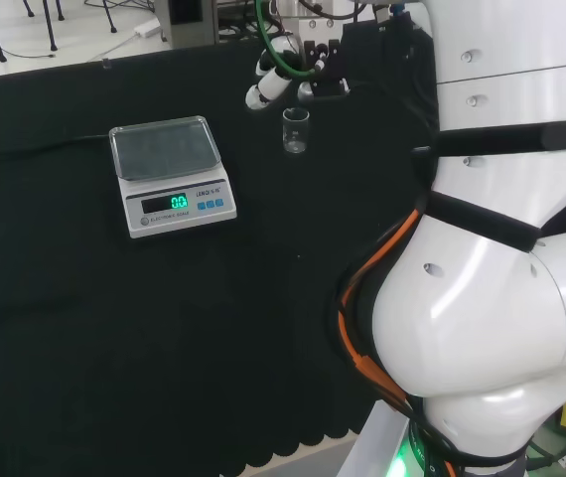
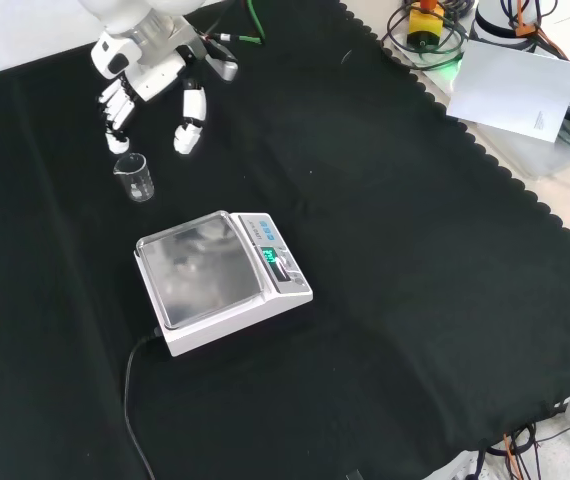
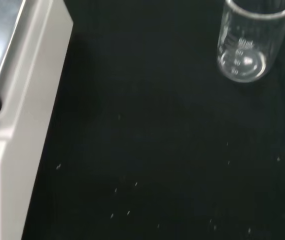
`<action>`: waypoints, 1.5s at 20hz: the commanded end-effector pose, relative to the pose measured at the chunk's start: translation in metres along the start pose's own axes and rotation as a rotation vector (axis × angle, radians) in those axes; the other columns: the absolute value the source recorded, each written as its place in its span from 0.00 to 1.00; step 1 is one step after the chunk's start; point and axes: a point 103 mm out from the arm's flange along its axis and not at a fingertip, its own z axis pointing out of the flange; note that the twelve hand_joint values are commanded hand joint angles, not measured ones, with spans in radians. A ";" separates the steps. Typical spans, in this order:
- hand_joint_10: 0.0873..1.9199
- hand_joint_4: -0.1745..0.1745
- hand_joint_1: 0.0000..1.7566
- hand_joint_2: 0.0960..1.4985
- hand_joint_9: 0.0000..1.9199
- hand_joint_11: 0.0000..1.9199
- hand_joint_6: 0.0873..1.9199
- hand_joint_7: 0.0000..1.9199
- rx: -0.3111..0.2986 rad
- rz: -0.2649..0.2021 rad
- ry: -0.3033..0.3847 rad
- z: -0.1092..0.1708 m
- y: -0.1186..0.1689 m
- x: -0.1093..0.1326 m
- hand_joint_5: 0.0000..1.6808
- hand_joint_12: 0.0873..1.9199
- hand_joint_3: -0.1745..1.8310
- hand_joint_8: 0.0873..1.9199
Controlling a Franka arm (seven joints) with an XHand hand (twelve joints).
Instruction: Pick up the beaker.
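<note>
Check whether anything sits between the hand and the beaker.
Nothing visible does. In the front view the hand hangs just above the upright beaker with bare black cloth around it; the scale stands apart, nearer the camera.

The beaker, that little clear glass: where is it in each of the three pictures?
Head view: the beaker stands upright on the cloth near the top middle, right of the scale, just below the hand.
Front view: the beaker is upper left, below the hand, above the scale.
Wrist view: the beaker is close up; the scale is across the cloth from it.
Shared landmark: the scale.
</note>
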 end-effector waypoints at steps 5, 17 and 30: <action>0.44 0.43 0.36 0.48 0.13 0.00 0.16 0.12 0.097 0.035 0.032 0.024 0.030 -0.031 0.19 0.75 0.32 0.37; 0.44 0.47 0.36 0.46 0.07 0.00 0.14 0.07 0.202 0.100 0.074 0.050 0.045 -0.051 0.16 0.74 0.31 0.36; 0.43 0.32 0.52 0.45 0.16 0.18 0.25 0.08 0.198 0.113 0.022 0.070 0.055 -0.050 0.31 0.70 0.37 0.38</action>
